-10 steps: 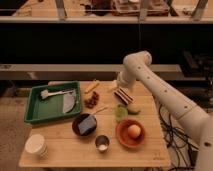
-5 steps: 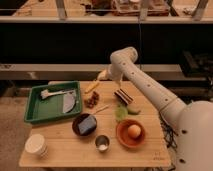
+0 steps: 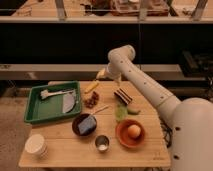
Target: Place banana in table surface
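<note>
The green tray (image 3: pixel 50 119) sits at the far left of the desk (image 3: pixel 65 150). It holds a pale-handled utensil (image 3: pixel 50 93) along its far side and a flat grey piece (image 3: pixel 68 102) toward its right wall. In front of it, near the middle, a dark bowl (image 3: pixel 75 125) carries a bluish-grey object (image 3: pixel 88 124). To the right, an orange dish (image 3: pixel 120 136) holds a round orange fruit (image 3: pixel 133 131). A small metal cup (image 3: pixel 102 143) stands between the two on the near side, with something pale inside. A white cup (image 3: pixel 36 145) stands at the near left corner; its contents do not show.

The banana (image 3: pixel 91 87) lies flat on the bare planks of the desk, just right of the tray's far right corner and outside every container. A brown clump (image 3: pixel 91 101) lies just nearer than it. A dark striped block (image 3: pixel 122 96) lies to the right, with a pale green leaf-shaped item (image 3: pixel 120 112) in front of that.

The white arm (image 3: pixel 145 85) reaches in from the right. The pincer (image 3: pixel 102 74) hangs over the far edge of the desk, just beyond the banana and slightly right of it — it is open.

Behind the desk run dark metal shelves (image 3: pixel 50 70). Bare planks lie along the near edge and the near left — the far right corner is covered by the arm.
</note>
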Available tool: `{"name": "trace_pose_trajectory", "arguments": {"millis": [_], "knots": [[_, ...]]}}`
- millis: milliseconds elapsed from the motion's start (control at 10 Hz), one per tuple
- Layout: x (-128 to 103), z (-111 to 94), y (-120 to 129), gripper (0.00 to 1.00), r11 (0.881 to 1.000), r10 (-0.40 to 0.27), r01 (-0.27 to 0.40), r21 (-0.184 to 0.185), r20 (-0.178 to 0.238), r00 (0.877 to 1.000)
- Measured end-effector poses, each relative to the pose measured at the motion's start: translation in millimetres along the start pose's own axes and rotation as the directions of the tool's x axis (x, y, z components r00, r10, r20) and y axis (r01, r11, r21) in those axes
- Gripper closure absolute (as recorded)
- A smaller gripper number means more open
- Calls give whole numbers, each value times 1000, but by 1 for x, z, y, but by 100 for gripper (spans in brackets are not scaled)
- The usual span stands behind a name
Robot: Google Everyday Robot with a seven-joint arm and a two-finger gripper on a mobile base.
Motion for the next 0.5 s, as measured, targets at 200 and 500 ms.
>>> {"name": "trace_pose_trajectory", "arguments": {"millis": [200, 500], "knots": [[6, 31, -24, 20, 1000, -4, 5, -16, 40, 999], [-1, 66, -48, 20, 1000, -1, 3, -20, 90, 996]]}}
